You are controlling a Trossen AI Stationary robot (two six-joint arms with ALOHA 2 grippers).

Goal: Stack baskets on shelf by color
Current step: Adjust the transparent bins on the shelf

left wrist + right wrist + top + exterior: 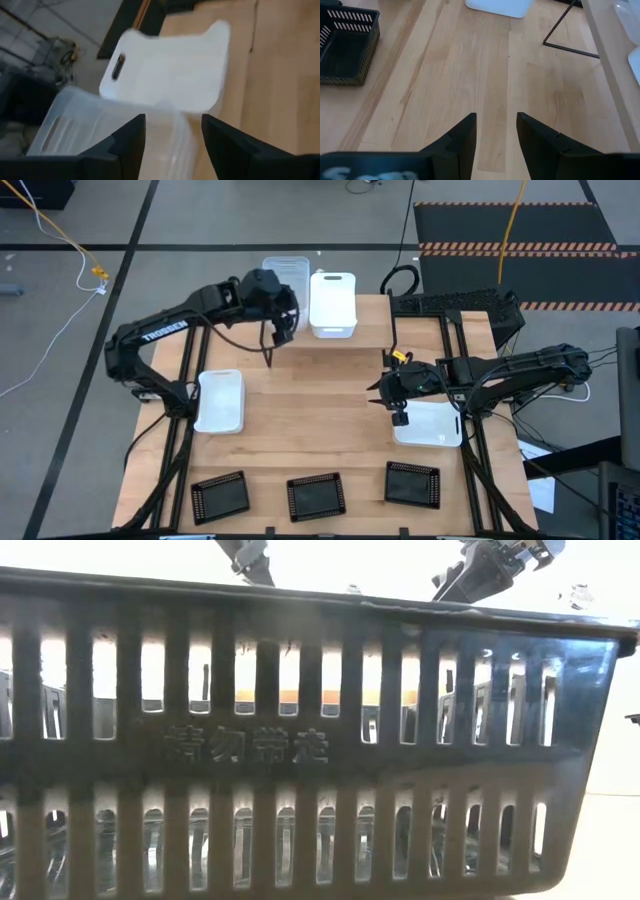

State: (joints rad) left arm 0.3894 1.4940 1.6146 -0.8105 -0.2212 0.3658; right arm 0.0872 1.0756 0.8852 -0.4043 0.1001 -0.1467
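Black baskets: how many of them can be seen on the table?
3, in a row along the table's near edge: one on the left, one in the middle, one on the right. None appears hidden.

Along the near edge of the pale, straight-grained wooden tabletop point(320, 420) sit three black plastic baskets with perforated mesh sides point(220, 496) point(316, 496) point(412, 484). An opaque white plastic basket point(220, 400) lies by the left edge, another point(432, 426) by the right edge. On the light-wood shelf point(370, 308) at the far edge, one more white basket point(332, 304) stands beside a clear translucent one point(290, 270). Both arms are dark, the left lettered in white.
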